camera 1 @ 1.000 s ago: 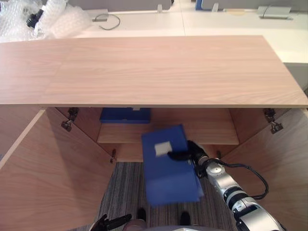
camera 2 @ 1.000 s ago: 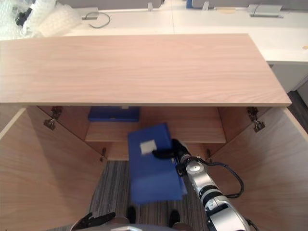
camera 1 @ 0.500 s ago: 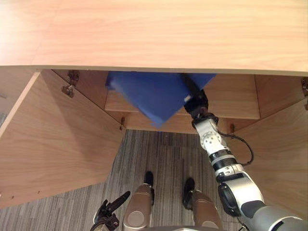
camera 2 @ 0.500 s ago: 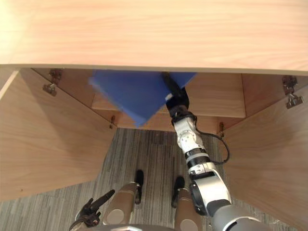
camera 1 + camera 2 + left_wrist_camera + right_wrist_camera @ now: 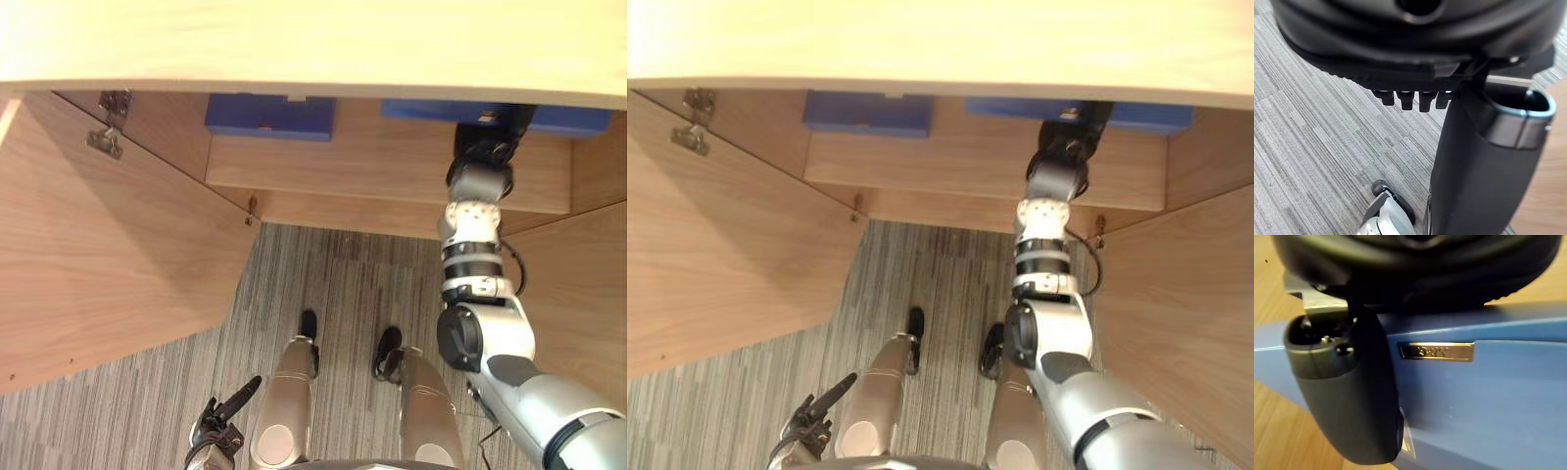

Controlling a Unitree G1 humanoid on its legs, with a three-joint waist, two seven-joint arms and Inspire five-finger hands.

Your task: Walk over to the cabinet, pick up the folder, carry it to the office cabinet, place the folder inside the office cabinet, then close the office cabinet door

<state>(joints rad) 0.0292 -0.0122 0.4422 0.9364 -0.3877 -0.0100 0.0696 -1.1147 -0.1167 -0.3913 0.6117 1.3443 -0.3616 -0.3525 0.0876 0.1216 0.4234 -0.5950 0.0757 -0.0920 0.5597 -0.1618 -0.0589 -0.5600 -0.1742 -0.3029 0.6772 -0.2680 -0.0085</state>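
The blue folder [image 5: 560, 118] lies flat on the right part of the office cabinet's shelf [image 5: 343, 162], mostly hidden under the cabinet top [image 5: 313, 39]. My right hand [image 5: 488, 139] reaches into the cabinet onto the folder. In the right wrist view its thumb [image 5: 1347, 396] presses on the folder's blue cover [image 5: 1488, 396] beside a metal label plate, and the fingers are hidden beneath. My left hand [image 5: 226, 423] hangs low at my left side above the carpet, its fingers relaxed and holding nothing.
A second blue folder [image 5: 269, 115] lies on the left part of the same shelf. The left cabinet door [image 5: 108, 245] and the right door [image 5: 588, 294] both stand wide open. Grey striped carpet [image 5: 343, 294] lies between them.
The camera has tipped down. My right hand has carried the folder from in front of the cabinet up and in onto the shelf's right side. The left hand stays low.
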